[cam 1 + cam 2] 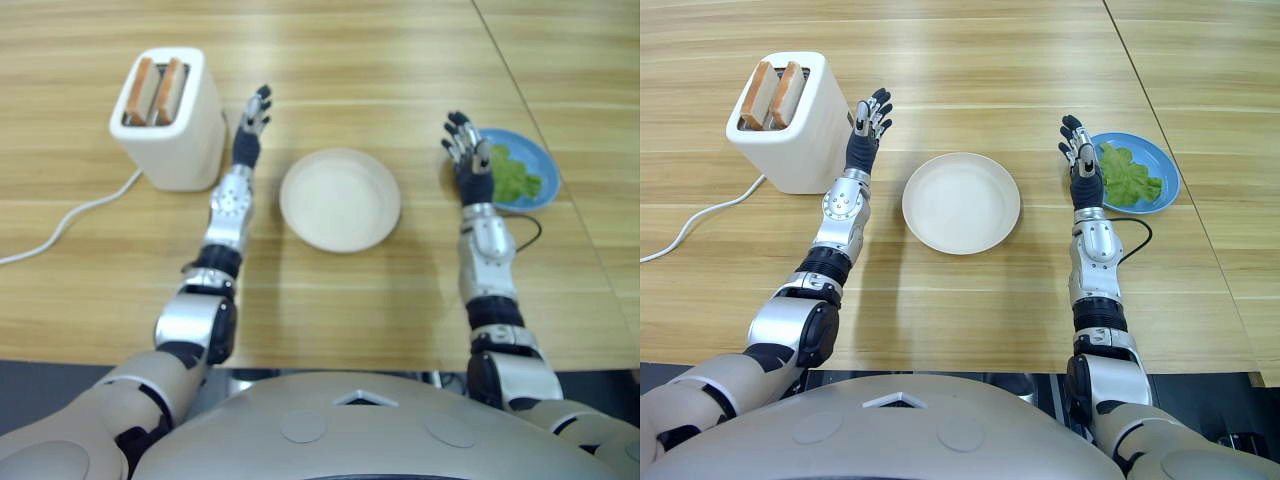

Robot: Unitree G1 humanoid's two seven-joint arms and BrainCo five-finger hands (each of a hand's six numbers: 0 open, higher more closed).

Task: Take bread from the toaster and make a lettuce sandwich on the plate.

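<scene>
A white toaster (785,125) stands at the table's left with two bread slices (773,92) sticking up from its slots. A cream plate (961,202) lies bare in the middle. A blue dish (1162,165) at the right holds green lettuce (1126,176). My left hand (866,122) is open, raised just right of the toaster and holding nothing. My right hand (1081,158) is open too, at the blue dish's left rim, apart from the lettuce.
The toaster's white cord (695,222) trails across the table toward the left edge. A thin dark cable (1135,242) loops beside my right forearm. A seam (1160,130) between table panels runs past the blue dish.
</scene>
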